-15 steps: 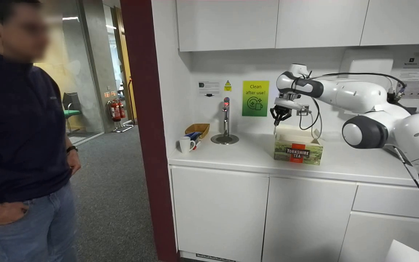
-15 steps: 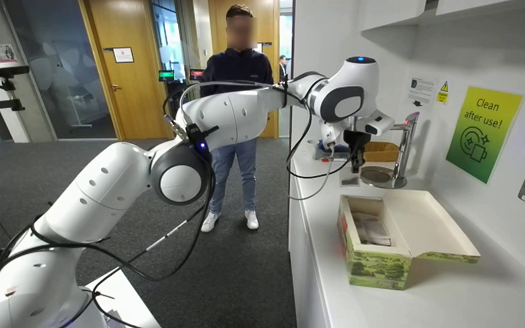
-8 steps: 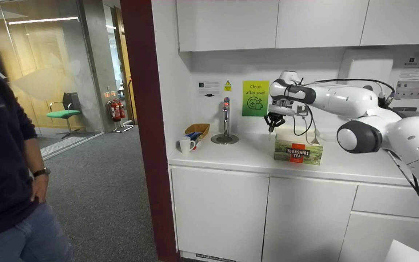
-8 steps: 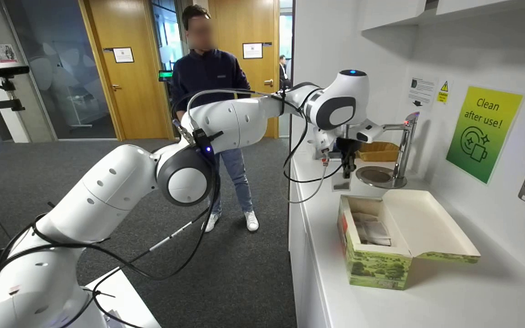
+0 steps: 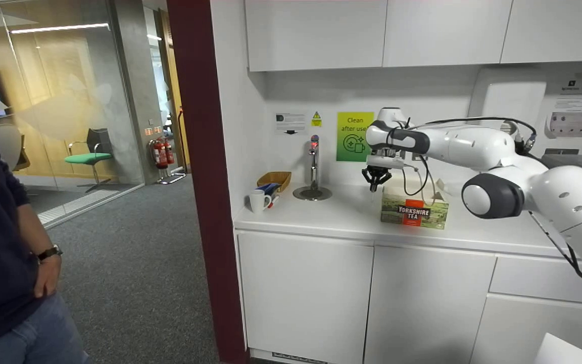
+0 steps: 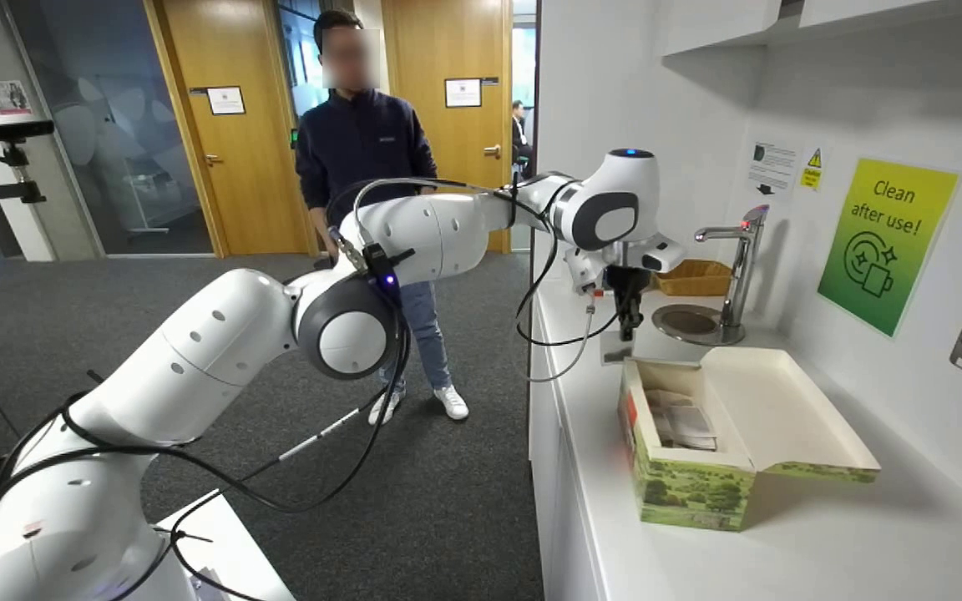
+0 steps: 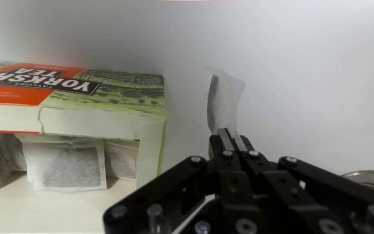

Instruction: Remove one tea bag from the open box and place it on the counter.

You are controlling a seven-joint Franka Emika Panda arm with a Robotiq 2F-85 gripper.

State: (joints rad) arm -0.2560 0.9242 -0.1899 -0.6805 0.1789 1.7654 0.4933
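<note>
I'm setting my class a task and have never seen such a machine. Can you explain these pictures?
The machine is a jointed robot arm ending in a black claw. Two pictures come from cameras outside the robot; the close-up comes from a camera on its wrist. On the white counter stands an open tea box with tea bags inside; farther along are a mug, a basket and a tap. The claw is shut on a tea bag, held beside the box.
</note>
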